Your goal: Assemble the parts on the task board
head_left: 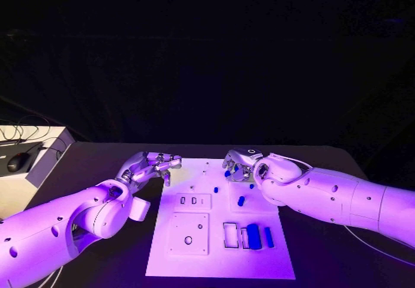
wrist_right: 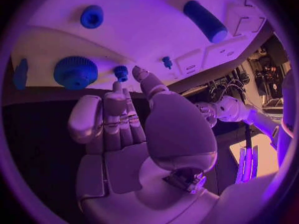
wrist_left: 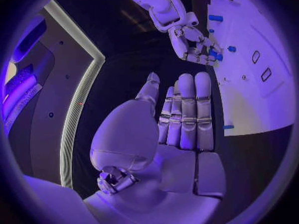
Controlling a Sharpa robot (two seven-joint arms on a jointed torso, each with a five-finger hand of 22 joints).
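Observation:
The white task board (head_left: 216, 255) lies in the middle of the black table. On it are a blue cylinder (head_left: 253, 235), a thin blue bar (head_left: 268, 237) and a small blue peg (head_left: 241, 201). My left hand (head_left: 156, 167) hovers at the board's far left corner; its fingers (wrist_left: 187, 109) are stretched out and hold nothing. My right hand (head_left: 240, 165) hangs over the board's far edge, by a small blue part (head_left: 227, 173), with its palm (wrist_right: 177, 129) bare. Beyond its fingertips lie a blue gear (wrist_right: 74, 72), a round knob (wrist_right: 92, 16), a cylinder (wrist_right: 204, 20) and a small peg (wrist_right: 121, 72).
A pale box (head_left: 35, 165) with a dark mouse-like object (head_left: 17, 161) stands off the table's left side. The board's near half has two raised square plates (head_left: 189, 233) and rectangular slots (head_left: 230, 235). Dark table (head_left: 320, 264) surrounds the board.

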